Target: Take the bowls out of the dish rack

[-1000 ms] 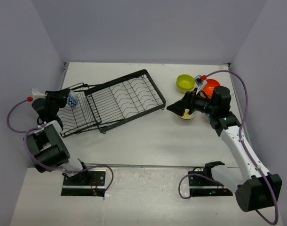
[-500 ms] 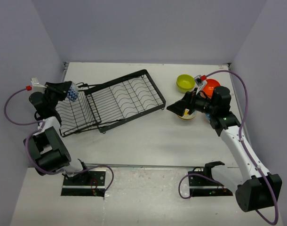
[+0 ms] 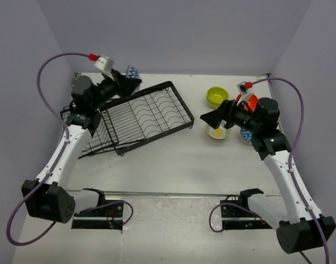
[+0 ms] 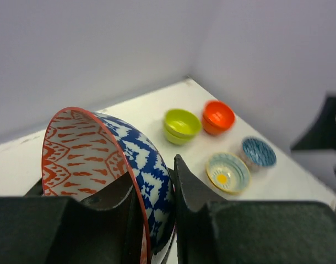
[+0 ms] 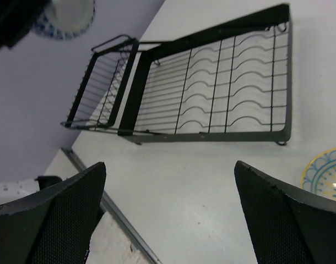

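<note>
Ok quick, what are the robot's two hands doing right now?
Left gripper: closed on the blue-and-white patterned bowl, gripping its rim.
Right gripper: wide open, holding nothing.

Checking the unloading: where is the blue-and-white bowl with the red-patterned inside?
Top view, back left: the blue-and-white bowl is gripped by the left gripper, raised beside the dish rack's far edge.
</note>
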